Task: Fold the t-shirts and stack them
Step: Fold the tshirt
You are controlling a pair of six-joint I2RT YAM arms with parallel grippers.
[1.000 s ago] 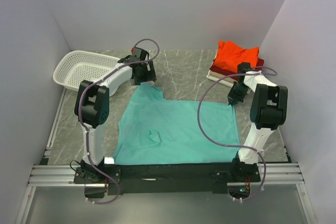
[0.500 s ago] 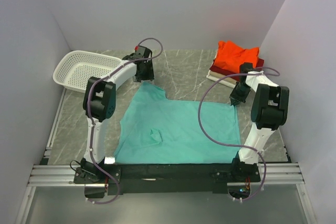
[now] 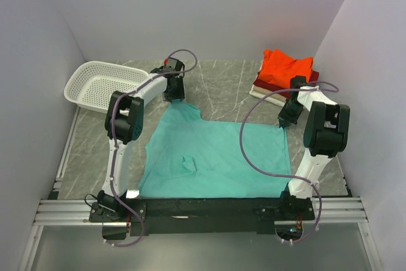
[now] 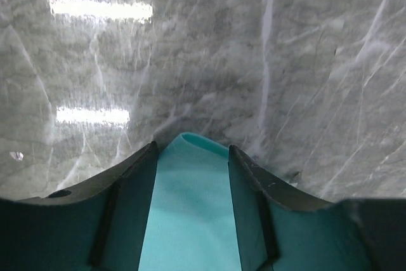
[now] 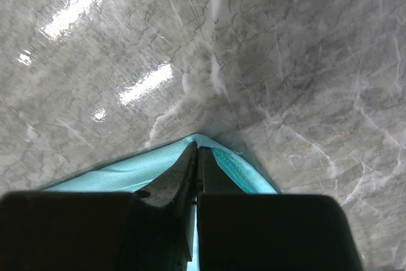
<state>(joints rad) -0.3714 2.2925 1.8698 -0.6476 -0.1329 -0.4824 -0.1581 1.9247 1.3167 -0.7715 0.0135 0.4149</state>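
The teal t-shirt [image 3: 216,150] lies spread flat on the table in front of the arms. My left gripper [image 3: 175,93] is at its far left corner, low over the table. In the left wrist view the left gripper [image 4: 192,152] is open, its fingers [image 4: 136,182] apart with the teal cloth [image 4: 190,214] lying between them. My right gripper [image 3: 285,120] is at the far right corner. In the right wrist view the right gripper [image 5: 197,152] is shut on the teal hem [image 5: 127,172]. A folded orange-red shirt [image 3: 287,65] tops a dark red one [image 3: 265,84] and a cream one [image 3: 259,93] at the back right.
A white mesh basket [image 3: 82,90] stands at the back left. The grey marble table [image 3: 222,84] is walled on three sides. A black rail [image 3: 203,207] runs along the near edge. Purple cables [image 3: 244,150] loop over the shirt.
My left arm has swung its elbow to the right and its gripper has shifted slightly toward the back. The shirt's far left corner has followed a little. The right gripper has barely moved.
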